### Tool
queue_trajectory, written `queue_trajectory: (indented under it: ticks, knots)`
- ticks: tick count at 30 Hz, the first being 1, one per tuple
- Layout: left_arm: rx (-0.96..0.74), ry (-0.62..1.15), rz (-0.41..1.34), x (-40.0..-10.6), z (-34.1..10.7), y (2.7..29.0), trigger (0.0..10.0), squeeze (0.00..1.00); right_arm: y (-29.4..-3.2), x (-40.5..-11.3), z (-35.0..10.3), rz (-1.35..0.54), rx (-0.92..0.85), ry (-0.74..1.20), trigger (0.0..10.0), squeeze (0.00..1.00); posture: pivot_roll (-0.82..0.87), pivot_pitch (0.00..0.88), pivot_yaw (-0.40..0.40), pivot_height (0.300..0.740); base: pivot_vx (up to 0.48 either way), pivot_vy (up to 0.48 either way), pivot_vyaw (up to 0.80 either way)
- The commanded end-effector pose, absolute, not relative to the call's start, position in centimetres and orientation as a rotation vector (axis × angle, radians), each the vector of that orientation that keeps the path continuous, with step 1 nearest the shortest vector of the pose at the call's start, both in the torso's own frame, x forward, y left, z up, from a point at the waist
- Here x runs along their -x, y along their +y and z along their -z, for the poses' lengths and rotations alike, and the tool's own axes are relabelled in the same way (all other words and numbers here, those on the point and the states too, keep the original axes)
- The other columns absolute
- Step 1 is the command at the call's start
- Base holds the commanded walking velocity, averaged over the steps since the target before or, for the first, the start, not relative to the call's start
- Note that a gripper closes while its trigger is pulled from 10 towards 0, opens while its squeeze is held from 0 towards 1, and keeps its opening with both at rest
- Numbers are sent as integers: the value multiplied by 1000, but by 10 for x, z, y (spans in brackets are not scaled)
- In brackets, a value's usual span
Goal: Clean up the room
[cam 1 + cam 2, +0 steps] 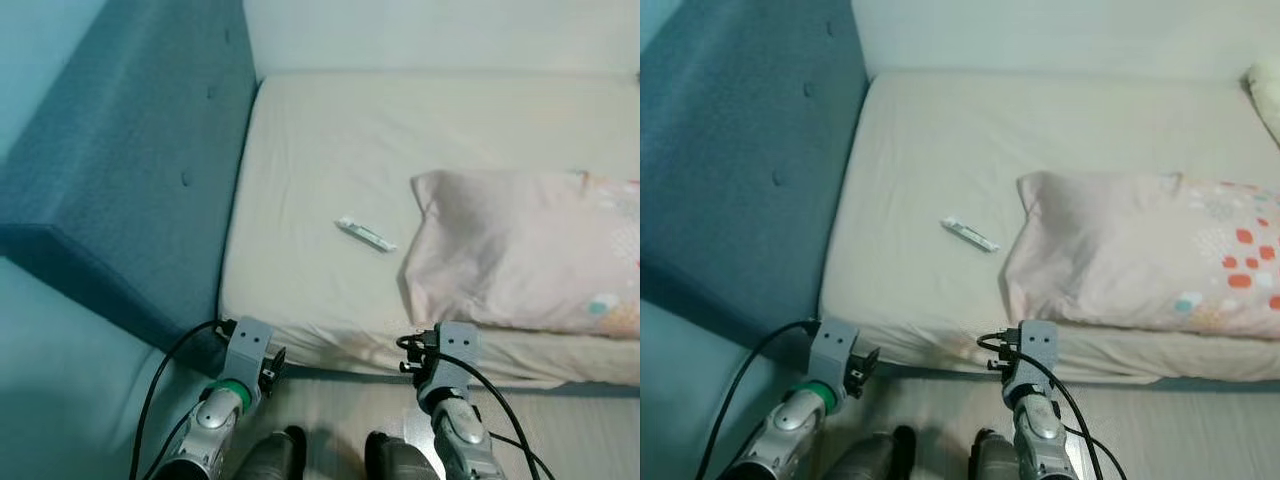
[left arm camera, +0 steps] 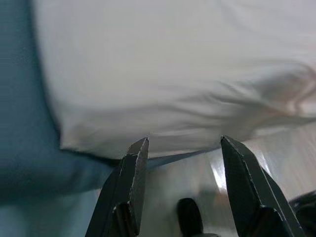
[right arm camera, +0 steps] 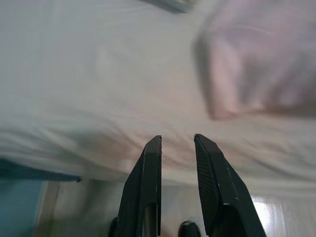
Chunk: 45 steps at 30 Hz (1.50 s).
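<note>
A small white packet [image 1: 366, 234] lies flat on the cream bed sheet [image 1: 330, 140], just left of a pale pink patterned pillow [image 1: 530, 250]. Both arms are held low at the bed's near edge, short of the packet. In the left wrist view, my left gripper [image 2: 185, 143] is open wide with nothing between its fingers, facing the mattress corner. In the right wrist view, my right gripper [image 3: 177, 140] is open by a narrow gap and holds nothing, facing the sheet, with the packet [image 3: 177, 4] far ahead.
A blue padded headboard [image 1: 130, 150] rises along the bed's left side. A white wall runs behind the bed. The edge of a second pillow [image 1: 1268, 95] shows at the far right. Pale wood floor [image 1: 560, 420] lies under my feet.
</note>
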<state>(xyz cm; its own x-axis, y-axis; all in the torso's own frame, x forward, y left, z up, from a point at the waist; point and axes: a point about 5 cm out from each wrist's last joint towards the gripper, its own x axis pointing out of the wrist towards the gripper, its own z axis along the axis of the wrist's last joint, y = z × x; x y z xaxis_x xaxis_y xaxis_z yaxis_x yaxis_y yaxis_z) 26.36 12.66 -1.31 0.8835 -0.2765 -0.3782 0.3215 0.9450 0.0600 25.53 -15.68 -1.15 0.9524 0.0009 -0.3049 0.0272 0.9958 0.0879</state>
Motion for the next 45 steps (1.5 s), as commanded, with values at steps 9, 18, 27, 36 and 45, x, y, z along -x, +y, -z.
queue_trajectory:
  ticks: [9, 18, 27, 36, 45]
  knots:
    - [-114, 447, 285, -256, 23, 129, 10000, 0, -153, -248, 24, -20, -68, 398, 10000, 0, 30, 129, 86, 740, 0, -427, 711]
    - [-105, 476, 255, -258, 25, 133, 10000, 0, -150, -246, 27, -39, -80, 430, 10000, 0, 29, 125, 83, 740, 0, 0, 0]
    - [-113, 484, 255, -257, 26, 134, 10000, 0, -150, -245, 28, -44, -84, 437, 10000, 0, 29, 120, 86, 740, 0, 262, 0]
    - [-114, 445, 275, -259, 22, 129, 10000, 0, -152, -244, 28, -26, -95, 426, 10000, 0, 28, 117, 91, 740, 0, 0, 0]
    - [-104, 400, 266, -264, 15, 126, 10000, 0, -165, -252, 15, 45, -73, 326, 10000, 0, 26, 119, 88, 740, 0, 0, 0]
